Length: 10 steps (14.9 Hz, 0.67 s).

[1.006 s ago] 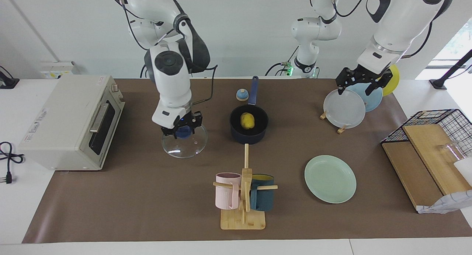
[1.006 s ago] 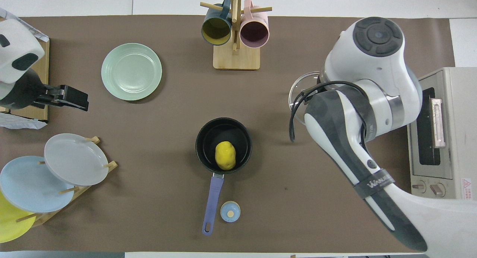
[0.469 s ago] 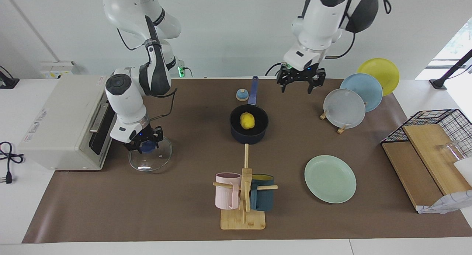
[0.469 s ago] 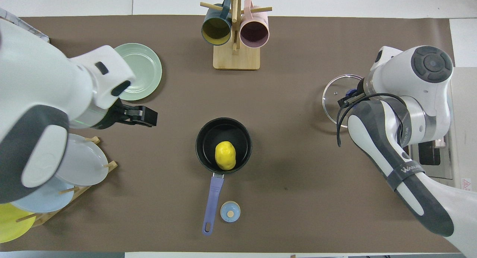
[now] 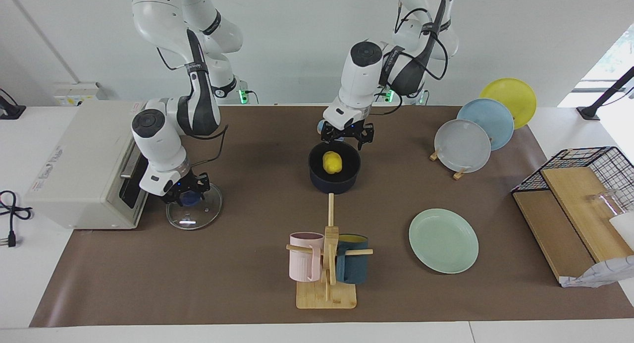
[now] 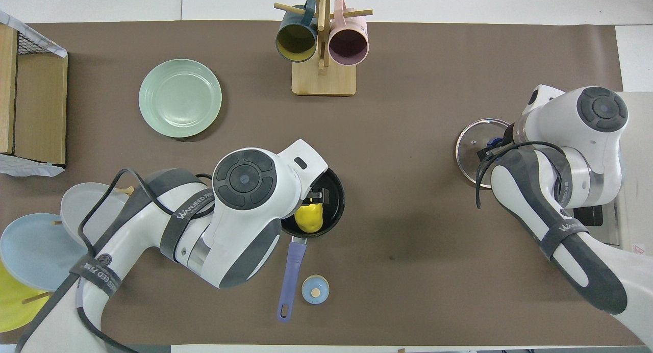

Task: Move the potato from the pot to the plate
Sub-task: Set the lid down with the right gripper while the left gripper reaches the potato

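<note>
The yellow potato (image 5: pixel 332 162) lies in the dark navy pot (image 5: pixel 317 177) in the middle of the table. It also shows in the overhead view (image 6: pixel 309 218), inside the pot (image 6: pixel 337 202). My left gripper (image 5: pixel 346 137) is open and empty, just above the pot's rim, above the potato. The mint-green plate (image 5: pixel 443 240) lies bare, farther from the robots than the pot, toward the left arm's end; it also shows in the overhead view (image 6: pixel 180 98). My right gripper (image 5: pixel 182 197) is shut on the blue knob of a glass lid (image 5: pixel 194 214), low at the table.
A toaster oven (image 5: pixel 94 164) stands beside the lid. A mug rack (image 5: pixel 327 263) with a pink and a teal mug stands farther out than the pot. A plate rack (image 5: pixel 465 144) holds grey, blue and yellow plates. A small blue bell (image 6: pixel 315 290) sits beside the pot's handle (image 6: pixel 291 271). A wire basket (image 5: pixel 584 184) holds boards.
My left gripper swung from over the plate rack to over the pot. My right gripper carried the glass lid toward the toaster oven and lowered it.
</note>
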Motion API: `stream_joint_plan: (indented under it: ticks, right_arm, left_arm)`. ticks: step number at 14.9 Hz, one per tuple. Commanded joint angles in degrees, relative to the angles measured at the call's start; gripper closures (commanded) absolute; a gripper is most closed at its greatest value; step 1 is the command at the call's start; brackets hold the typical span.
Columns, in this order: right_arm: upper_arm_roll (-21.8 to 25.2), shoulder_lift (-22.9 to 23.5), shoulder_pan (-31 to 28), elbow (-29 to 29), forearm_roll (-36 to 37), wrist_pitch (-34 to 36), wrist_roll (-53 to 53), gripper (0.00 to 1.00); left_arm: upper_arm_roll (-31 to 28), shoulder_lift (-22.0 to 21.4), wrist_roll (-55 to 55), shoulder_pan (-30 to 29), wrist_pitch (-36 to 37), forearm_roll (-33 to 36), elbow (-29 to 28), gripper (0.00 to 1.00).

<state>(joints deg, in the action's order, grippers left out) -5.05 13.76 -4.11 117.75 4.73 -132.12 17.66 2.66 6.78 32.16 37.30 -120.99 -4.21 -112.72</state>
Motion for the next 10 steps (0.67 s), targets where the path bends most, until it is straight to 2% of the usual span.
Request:
stream_joint_plan:
  ticks: [1,2,4,8,10]
  right_arm:
    - [-0.7,-1.2,-0.6,2.5,-0.8,-2.3,-0.6,0.37]
    - [-0.7,-1.2,-0.5,2.1,-0.9,-2.0,-0.9,0.03]
    - [-0.9,-1.6,-0.2,-1.9,-1.0,1.1,-2.7,0.00]
    - [-1.0,-6.4,1.5,-13.8,-1.0,20.5,-10.1,0.00]
    - [-1.0,-9.5,1.6,-17.3,-1.0,28.0,-11.5,0.00]
  left_arm:
    - [-1.1,1.6,0.7,2.1,-5.5,-1.7,-2.8,0.00]
    - [-1.1,1.8,1.5,2.5,-7.1,-1.8,-3.8,0.00]
    - [-1.1,1.9,2.0,2.5,-7.7,-2.5,-4.4,0.00]
    - [-1.1,4.1,4.7,2.8,-10.8,-3.1,-5.7,0.00]
    - [-1.1,4.7,5.5,2.8,-10.9,-3.1,-5.8,0.00]
